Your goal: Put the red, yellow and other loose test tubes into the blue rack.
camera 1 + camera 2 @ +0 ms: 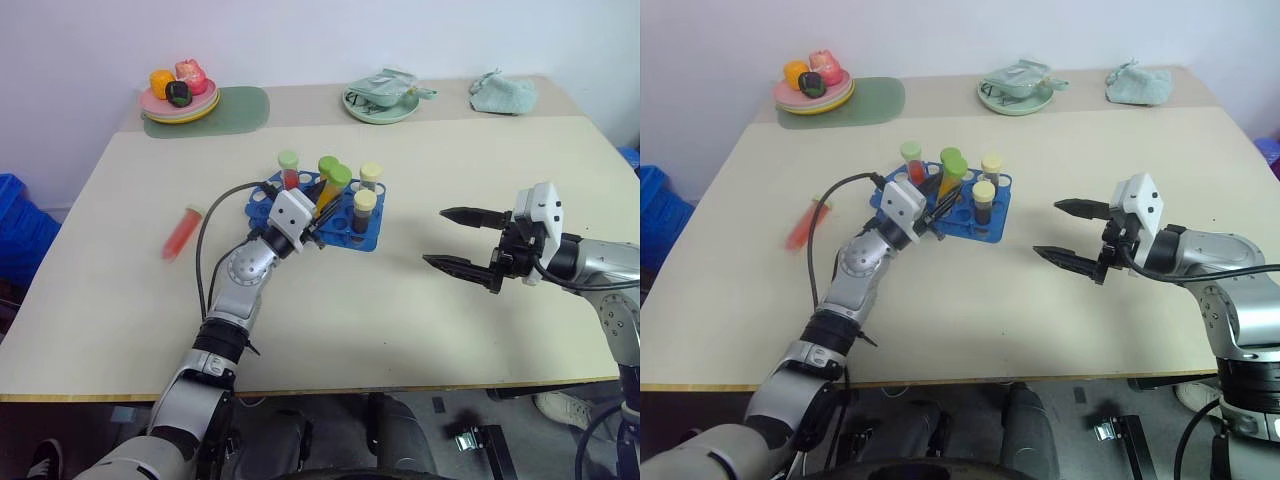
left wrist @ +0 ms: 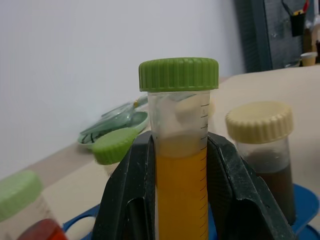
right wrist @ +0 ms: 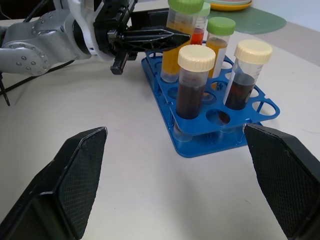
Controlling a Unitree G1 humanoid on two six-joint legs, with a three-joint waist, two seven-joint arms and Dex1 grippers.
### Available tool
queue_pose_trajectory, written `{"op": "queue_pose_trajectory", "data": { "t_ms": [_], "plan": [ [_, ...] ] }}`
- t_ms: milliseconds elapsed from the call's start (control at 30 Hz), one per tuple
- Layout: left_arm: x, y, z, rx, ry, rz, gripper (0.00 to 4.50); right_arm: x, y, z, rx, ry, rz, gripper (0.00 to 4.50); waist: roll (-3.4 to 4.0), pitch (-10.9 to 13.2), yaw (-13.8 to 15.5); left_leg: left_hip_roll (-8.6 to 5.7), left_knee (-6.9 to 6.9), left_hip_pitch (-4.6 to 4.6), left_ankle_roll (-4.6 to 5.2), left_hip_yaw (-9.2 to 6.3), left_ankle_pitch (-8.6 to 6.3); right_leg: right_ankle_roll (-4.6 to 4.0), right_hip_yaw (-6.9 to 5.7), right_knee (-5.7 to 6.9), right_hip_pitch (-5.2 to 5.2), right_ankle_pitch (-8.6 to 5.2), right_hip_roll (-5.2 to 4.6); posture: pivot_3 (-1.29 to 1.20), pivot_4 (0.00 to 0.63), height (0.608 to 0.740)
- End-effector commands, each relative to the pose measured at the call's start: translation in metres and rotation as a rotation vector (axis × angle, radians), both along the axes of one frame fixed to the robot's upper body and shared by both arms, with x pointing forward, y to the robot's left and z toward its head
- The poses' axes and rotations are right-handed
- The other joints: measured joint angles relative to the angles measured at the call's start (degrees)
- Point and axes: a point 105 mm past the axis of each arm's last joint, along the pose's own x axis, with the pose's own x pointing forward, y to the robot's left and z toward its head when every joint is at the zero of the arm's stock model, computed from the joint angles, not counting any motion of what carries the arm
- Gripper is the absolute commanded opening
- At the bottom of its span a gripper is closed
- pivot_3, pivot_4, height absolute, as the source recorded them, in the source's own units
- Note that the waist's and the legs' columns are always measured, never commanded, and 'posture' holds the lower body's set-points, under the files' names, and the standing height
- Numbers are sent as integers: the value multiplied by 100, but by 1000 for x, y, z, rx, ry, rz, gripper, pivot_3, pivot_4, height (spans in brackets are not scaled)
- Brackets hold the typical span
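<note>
A: What is held, and where?

B: A yellow tube [image 2: 180, 165] with a green cap is clamped between the fingers of the left gripper [image 1: 318, 222], over the near side of the blue rack [image 1: 368, 238]. The tube appears to be partly in a rack hole; its base cannot be seen.

A: How should the step be done well?

B: The tube is best kept upright and lowered fully before release, clear of the neighbouring brown tube [image 1: 364, 211].

A: And elsewhere?

B: The right gripper [image 1: 461, 240] is held wide apart, well away. A red tube [image 1: 183, 231] lies loose on the table [image 1: 400, 320], left of the rack.
</note>
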Motion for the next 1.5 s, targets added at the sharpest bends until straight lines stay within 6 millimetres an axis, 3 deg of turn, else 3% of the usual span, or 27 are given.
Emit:
{"op": "queue_pose_trajectory", "data": {
  "t_ms": [33,533,767,800,1033,1233,1500],
  "plan": [
    [-4,1,4,-50,-4,-10,799,-3,-2,17,-8,-72,1,4500,0,0,1,0,0,1,0,0,0,0,0,0,0,0,0,0,150,740],
    [-3,10,1,-239,161,-38,799,-1,-2,18,-13,-83,2,4500,-1,-1,-3,0,0,1,1,-1,-1,0,0,-1,2,0,0,0,150,740],
    [-7,14,2,-235,152,-31,4312,0,-1,17,-11,-85,10,4500,-1,-1,-2,0,0,1,1,-1,-1,0,0,-1,1,0,0,0,150,740],
    [-8,15,3,-236,153,-31,4456,0,-1,16,-14,-83,13,4500,-1,-1,-2,0,0,1,1,-1,-1,0,0,-1,1,0,0,0,150,740],
    [-20,33,26,-149,110,-16,4456,3,-2,15,-15,-80,20,4500,-1,-1,-10,1,0,1,1,-1,-1,0,0,1,1,0,0,0,150,740],
    [-26,67,47,-72,76,78,4456,7,-2,13,-8,-80,27,4500,0,-1,-9,1,0,1,1,-2,-1,0,1,3,1,0,1,0,150,740],
    [-24,115,65,43,154,206,4456,9,-7,19,18,-60,42,4500,0,-1,-18,1,-2,1,1,-2,-1,0,0,6,-3,0,2,0,150,740]
  ]
}}
